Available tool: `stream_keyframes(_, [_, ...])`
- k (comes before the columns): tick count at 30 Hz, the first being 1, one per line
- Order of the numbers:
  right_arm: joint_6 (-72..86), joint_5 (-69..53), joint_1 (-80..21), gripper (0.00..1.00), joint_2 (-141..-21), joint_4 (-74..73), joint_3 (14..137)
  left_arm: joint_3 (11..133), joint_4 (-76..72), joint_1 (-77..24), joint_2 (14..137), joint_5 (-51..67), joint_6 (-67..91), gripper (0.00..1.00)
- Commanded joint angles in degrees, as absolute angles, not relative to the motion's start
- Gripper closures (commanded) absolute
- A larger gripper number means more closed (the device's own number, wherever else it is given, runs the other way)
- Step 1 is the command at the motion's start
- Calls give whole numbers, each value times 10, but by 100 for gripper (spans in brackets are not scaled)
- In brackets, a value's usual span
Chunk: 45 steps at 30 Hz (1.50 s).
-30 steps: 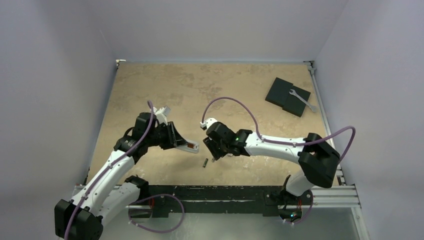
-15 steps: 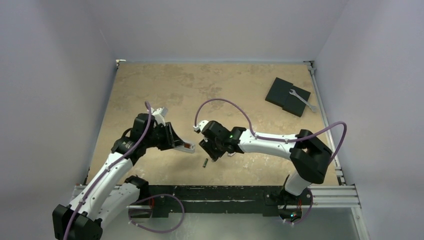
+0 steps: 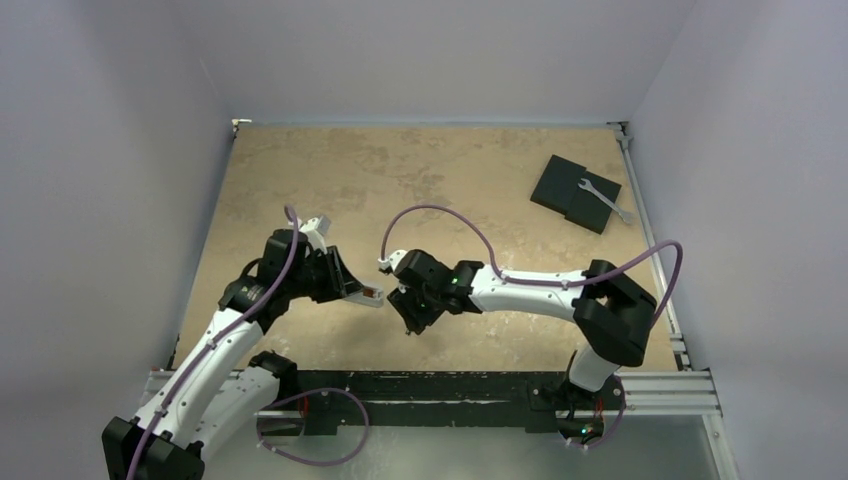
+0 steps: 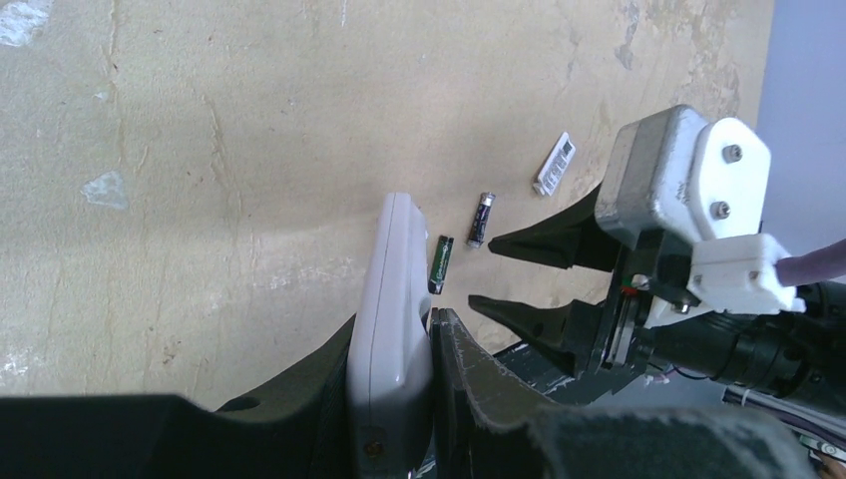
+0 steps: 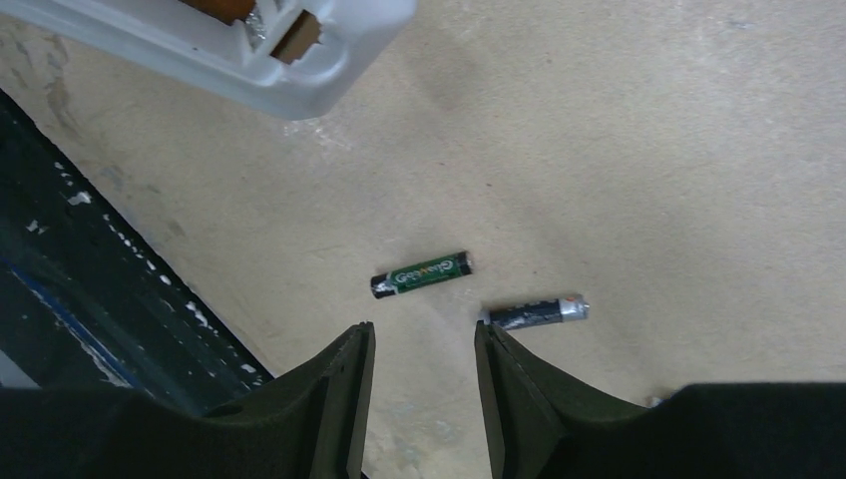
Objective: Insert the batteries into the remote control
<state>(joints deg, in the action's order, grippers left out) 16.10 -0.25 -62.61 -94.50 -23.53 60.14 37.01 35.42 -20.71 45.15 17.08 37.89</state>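
Left gripper [image 4: 394, 329] clamped on remote [image 4: 397, 249]; right gripper [image 5: 419, 344] fingers apart over batteries [image 5: 421, 274], black edge rail [image 5: 90, 289] close beside.

The remote control [image 4: 391, 299] sits in the left gripper's [image 4: 399, 324] jaws. To its right, the batteries [image 5: 421, 274] lie side by side on the surface [image 3: 400, 170], below the right gripper [image 5: 424, 334]. At the far right, a wrench [image 3: 605, 200] lies on a pad [image 3: 560, 185].

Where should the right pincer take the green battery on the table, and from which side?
Probably at the middle of the green battery, coming straight down from above: it lies flat, with bare table along both long sides. The open right pincer lines up with its length, so turn it to close across the barrel.
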Motion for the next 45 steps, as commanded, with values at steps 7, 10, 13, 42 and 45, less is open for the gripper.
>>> stream_keyframes(7, [281, 42, -646, 49, -959, -177, 593, 398, 357, -209, 437, 161, 382, 100])
stream_keyframes(10, [299, 66, -653, 49, -960, -173, 589, 401, 359, -209, 434, 163, 383, 100])
stream_keyframes(13, [314, 77, -658, 49, -963, -169, 587, 403, 362, -209, 431, 163, 381, 100])
stream_keyframes(42, [363, 162, -706, 60, -1030, -196, 614, 399, 369, -210, 400, 170, 376, 100])
stream_keyframes(45, [362, 164, -707, 62, -1030, -202, 614, 399, 368, -210, 400, 170, 377, 100])
